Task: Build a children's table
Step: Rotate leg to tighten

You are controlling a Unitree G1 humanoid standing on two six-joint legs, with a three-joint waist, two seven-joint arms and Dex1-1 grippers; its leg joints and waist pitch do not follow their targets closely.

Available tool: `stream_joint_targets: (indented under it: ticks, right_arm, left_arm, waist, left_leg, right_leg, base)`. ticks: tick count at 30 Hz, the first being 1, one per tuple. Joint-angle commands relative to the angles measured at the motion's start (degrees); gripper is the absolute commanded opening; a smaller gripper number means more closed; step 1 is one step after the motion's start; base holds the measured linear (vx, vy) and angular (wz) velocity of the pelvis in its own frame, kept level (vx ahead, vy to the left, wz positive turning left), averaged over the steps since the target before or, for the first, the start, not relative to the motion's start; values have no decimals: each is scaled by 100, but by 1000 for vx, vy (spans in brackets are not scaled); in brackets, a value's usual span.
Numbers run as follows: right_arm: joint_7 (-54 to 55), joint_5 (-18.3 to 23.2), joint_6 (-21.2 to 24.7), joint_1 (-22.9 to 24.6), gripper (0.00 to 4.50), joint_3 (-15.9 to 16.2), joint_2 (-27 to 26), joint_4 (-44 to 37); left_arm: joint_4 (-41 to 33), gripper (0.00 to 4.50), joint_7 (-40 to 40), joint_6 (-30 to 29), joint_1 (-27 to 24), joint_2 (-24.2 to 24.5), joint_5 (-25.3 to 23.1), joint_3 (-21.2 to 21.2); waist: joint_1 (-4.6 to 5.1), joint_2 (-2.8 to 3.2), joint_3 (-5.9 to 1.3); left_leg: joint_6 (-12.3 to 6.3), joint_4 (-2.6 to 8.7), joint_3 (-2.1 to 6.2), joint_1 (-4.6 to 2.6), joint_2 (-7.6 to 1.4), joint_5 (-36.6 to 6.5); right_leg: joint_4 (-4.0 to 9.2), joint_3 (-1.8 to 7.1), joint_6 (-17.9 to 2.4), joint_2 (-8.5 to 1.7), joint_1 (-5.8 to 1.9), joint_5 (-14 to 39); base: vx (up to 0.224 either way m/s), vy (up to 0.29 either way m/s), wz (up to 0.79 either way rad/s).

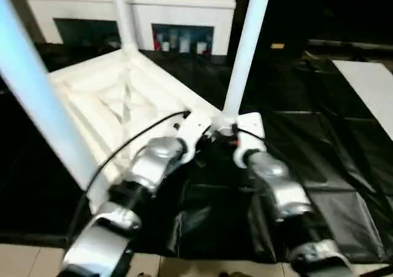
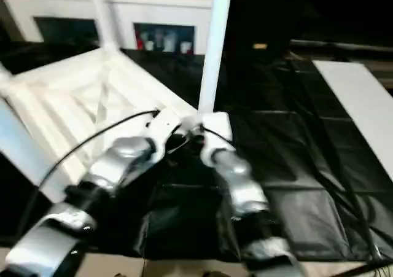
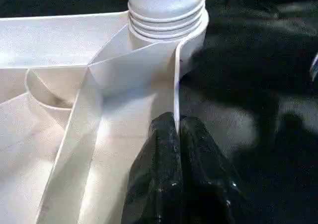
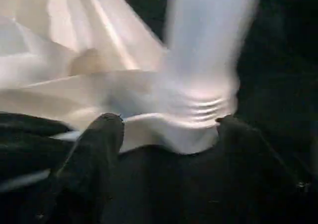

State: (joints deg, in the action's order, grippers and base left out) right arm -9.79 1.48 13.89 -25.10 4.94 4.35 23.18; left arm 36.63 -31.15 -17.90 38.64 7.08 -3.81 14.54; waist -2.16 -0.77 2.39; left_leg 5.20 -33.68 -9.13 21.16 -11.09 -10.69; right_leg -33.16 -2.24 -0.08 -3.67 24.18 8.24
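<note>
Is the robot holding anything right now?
Yes. The left gripper pinches the thin side rim of the white plastic tabletop, near a corner leg socket. The right gripper holds nothing.

White table top lies upside down, ribs up; 3 legs seen upright in corner sockets.

Dim room, dark surroundings; light falls from above onto the white children's table, whose plastic blooms pale and loses rib detail. Both head views are soft with motion smear; the nearest leg at picture left is a blurred bluish band. The black floor sheet carries grey sheen along its creases. Silver forearms show small highlights. Left wrist view is fairly sharp, gloss on the left gripper and a hard shadow beside the corner socket. Right wrist view is heavily smeared, the right gripper fingers fuzzy dark shapes.
</note>
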Motion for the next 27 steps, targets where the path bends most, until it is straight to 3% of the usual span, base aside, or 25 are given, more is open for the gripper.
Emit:
stream_joint_targets:
  ticks: [1,3,4,5,9,12,13,14,17,18,25,27]
  right_arm:
    - [-216,-69,37,129,381,-14,181,-336]
    - [-843,96,8,396,393,-18,593,-744]
    - [-1284,202,-26,512,393,20,843,-901]
    - [-1528,260,-44,574,393,44,981,-985]
    - [-2986,713,18,912,411,396,1668,-1497]
    - [-3491,864,80,982,411,528,1880,-1678]
    - [-3577,904,119,990,411,538,1903,-1714]
    - [-3662,916,134,978,411,571,1918,-1721]
    - [-3892,883,123,947,411,710,1977,-1708]
    - [-3936,843,102,940,411,752,2000,-1692]
    - [-4009,728,73,801,396,824,2013,-1410]
    - [-4019,730,82,778,362,791,2004,-1358]
  left_arm:
    - [-248,0,-221,318,-80,100,100,20]
    - [-383,0,-608,397,-201,350,109,111]
    - [-483,0,-889,361,-278,499,148,157]
    - [-541,0,-1052,341,-321,583,173,184]
    - [-1098,0,-2496,713,-639,1150,406,514]
    - [-1466,0,-3226,713,-810,1479,522,726]
    - [-1508,0,-3289,694,-827,1516,530,743]
    - [-1560,0,-3357,670,-844,1559,544,767]
    - [-1644,0,-3457,634,-876,1630,581,796]
    - [-1655,0,-3481,630,-884,1640,580,788]
    - [-1680,0,-3486,640,-926,1700,541,713]
    - [-1712,0,-3509,622,-942,1720,557,712]
  waist:
    - [-36,2,-350]
    - [-30,0,-338]
    - [-39,55,-333]
    - [-40,23,-326]
    - [-28,53,-309]
    - [-22,64,-317]
    - [-35,81,-312]
    - [-43,55,-310]
    - [-123,76,-314]
    - [-137,42,-313]
    - [-126,-5,-317]
    - [-130,6,-326]
  left_leg:
    - [-344,402,-39,-26,-112,-1025]
    - [-301,414,-40,-31,-113,-1226]
    - [-295,416,-34,-48,-117,-1306]
    - [-304,423,-30,-39,-133,-1408]
    - [-318,434,-18,-38,-146,-1626]
    - [-275,443,-13,-43,-167,-1605]
    - [-293,436,-26,-70,-184,-1549]
    - [-302,429,-39,-74,-180,-1515]
    - [-316,422,-72,-97,-185,-1386]
    - [-307,423,-81,-91,-178,-1382]
    - [-280,419,-81,-62,-160,-1350]
    - [-302,413,-77,-47,-159,-1218]
  right_leg:
    - [308,168,-1195,-306,-379,1010]
    - [333,169,-1120,-307,-375,1267]
    - [340,172,-1108,-311,-366,1334]
    - [353,179,-1068,-320,-374,1425]
    - [384,179,-1051,-330,-341,1783]
    - [356,180,-1129,-335,-339,1717]
    - [342,189,-1212,-320,-308,1530]
    - [335,189,-1247,-312,-305,1449]
    - [301,184,-1334,-310,-306,1225]
    - [291,175,-1316,-316,-314,1270]
    - [306,174,-1126,-356,-328,1556]
    - [282,172,-1142,-357,-338,1434]
  base:
    - [0,0,0]
    - [0,0,0]
    - [0,0,0]
    - [0,0,0]
    - [0,0,0]
    - [0,0,0]
    - [0,0,0]
    - [0,0,0]
    - [0,0,0]
    - [0,0,0]
    - [0,0,0]
    - [0,0,0]
